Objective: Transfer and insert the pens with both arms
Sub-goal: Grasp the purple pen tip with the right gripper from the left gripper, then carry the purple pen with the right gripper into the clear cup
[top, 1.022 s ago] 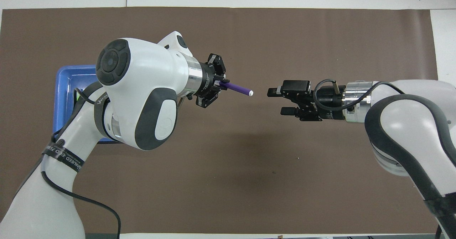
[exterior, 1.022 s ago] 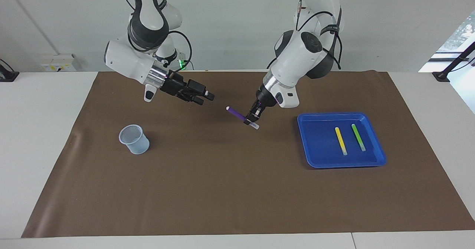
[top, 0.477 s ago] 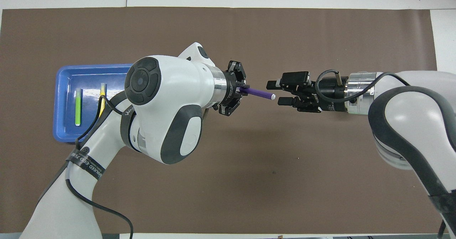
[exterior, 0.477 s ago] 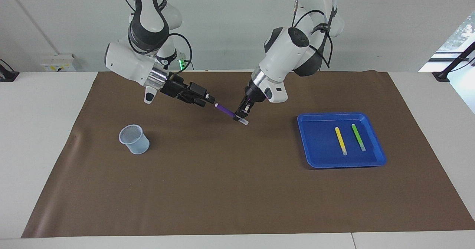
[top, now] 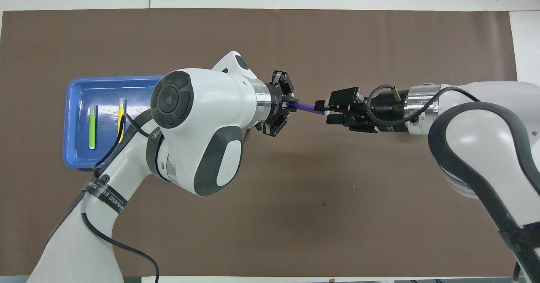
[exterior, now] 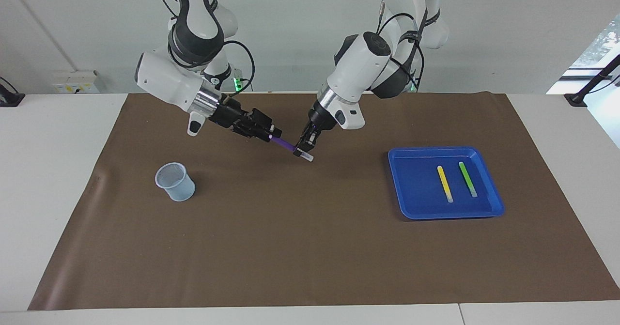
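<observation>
Overhead view: left gripper (top: 290,104) fingers pinch the slim purple pen (top: 306,107) level, so the right gripper (top: 325,111) fingers, partly spread around its tip, can take it.

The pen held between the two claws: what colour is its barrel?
Purple pen; clearest in the overhead view.

My robot lab: my two white arms (exterior: 184,80) bolted at a white table (exterior: 53,170), brown mat (exterior: 310,247), bare grey wall.

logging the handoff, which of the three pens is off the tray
The purple pen, held in the air between the left gripper and right gripper; yellow and green lie in the tray.
</observation>
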